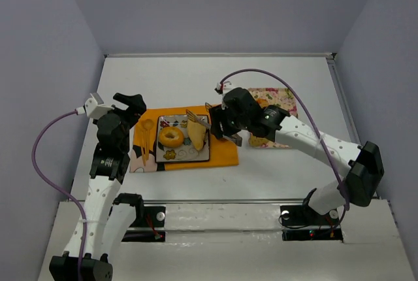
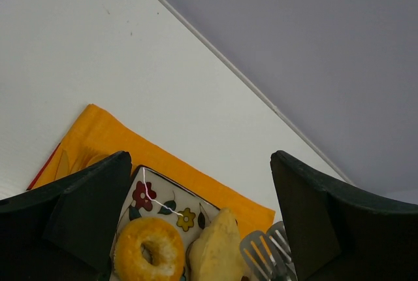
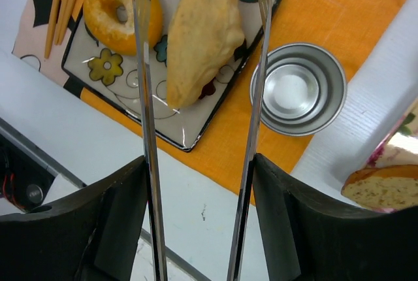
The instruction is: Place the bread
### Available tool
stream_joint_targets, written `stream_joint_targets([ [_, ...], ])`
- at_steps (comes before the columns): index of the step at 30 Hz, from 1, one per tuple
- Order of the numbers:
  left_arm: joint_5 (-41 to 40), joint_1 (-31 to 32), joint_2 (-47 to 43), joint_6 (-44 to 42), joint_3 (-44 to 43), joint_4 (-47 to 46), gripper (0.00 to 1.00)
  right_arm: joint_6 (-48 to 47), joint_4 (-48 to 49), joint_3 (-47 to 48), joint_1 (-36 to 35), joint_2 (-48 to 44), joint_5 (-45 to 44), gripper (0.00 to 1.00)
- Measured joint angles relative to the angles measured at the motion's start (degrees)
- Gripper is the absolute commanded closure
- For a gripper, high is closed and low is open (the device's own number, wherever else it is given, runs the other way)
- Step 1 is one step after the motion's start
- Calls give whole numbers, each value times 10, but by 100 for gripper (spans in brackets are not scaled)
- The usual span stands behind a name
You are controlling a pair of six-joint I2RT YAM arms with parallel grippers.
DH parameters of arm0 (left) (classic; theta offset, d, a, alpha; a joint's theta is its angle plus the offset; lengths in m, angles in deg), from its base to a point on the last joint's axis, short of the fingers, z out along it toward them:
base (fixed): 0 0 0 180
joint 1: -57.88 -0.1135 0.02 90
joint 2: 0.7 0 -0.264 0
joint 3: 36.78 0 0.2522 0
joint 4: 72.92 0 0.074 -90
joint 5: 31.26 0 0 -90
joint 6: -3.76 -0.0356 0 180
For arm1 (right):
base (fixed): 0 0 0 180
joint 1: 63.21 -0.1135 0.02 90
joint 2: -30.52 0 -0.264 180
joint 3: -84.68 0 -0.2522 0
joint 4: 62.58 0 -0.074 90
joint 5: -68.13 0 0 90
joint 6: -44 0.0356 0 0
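- Tan wedge-shaped bread [image 3: 202, 33]: lies flat on the square flower-patterned ceramic plate [image 3: 114, 85], its long side running along the plate's right half. It sits just beside the glazed ring doughnut [image 3: 121, 6]. I judge it set down.
- Slim metal tongs [image 3: 145, 98]: the two blades straddle the bread, one on each side. They are spread wider than the wedge, so they appear to press nothing.
- Right gripper [image 3: 199, 163]: clenched around the tongs' handles, though loosely enough that the blades spring apart. It hangs just beyond the plate's right edge, probably so the bread can be let go without being dragged.
- Left gripper [image 2: 201, 183]: released, jaws wide, nothing between them. It is parked beyond the plate's far left corner, likely to keep clear of the working arm.
- Orange cloth placemat [image 3: 339, 13]: spread on the white counter [image 3: 65, 124] beneath the plate, and serves as the setting's base.
- Small round steel cup [image 3: 298, 89]: upright and empty on the placemat, just right of the plate and apart from the tongs.
- Seeded bread slice [image 3: 382, 189]: rests on a floral cloth [image 1: 281, 98] to the right, apparently the supply spot.
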State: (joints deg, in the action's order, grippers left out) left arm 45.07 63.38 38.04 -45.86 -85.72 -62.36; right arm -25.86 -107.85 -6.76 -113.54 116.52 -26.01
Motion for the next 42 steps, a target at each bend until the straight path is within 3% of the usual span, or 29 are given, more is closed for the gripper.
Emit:
stream_joint_targets([
  [10,2,0,0,0,0,0,1,16,0,0,19,-59,-151,40],
  [12,2,0,0,0,0,0,1,22,1,0,61,-75,-151,41],
  [16,2,0,0,0,0,-1,1,23,38,-20,237,-112,-176,41],
  [21,1,0,8,0,0,-4,1,-2,59,-46,392,-118,-175,42],
  [27,0,0,17,0,0,-4,1,-55,115,-53,548,-8,-117,41],
  [33,-2,0,23,-1,0,-4,1,-122,132,-39,595,140,-66,41],
  [40,-3,0,25,-1,0,-4,1,-141,140,-16,617,225,-49,25],
  [42,-4,0,25,-1,0,-4,1,-142,142,-16,621,225,-52,14],
])
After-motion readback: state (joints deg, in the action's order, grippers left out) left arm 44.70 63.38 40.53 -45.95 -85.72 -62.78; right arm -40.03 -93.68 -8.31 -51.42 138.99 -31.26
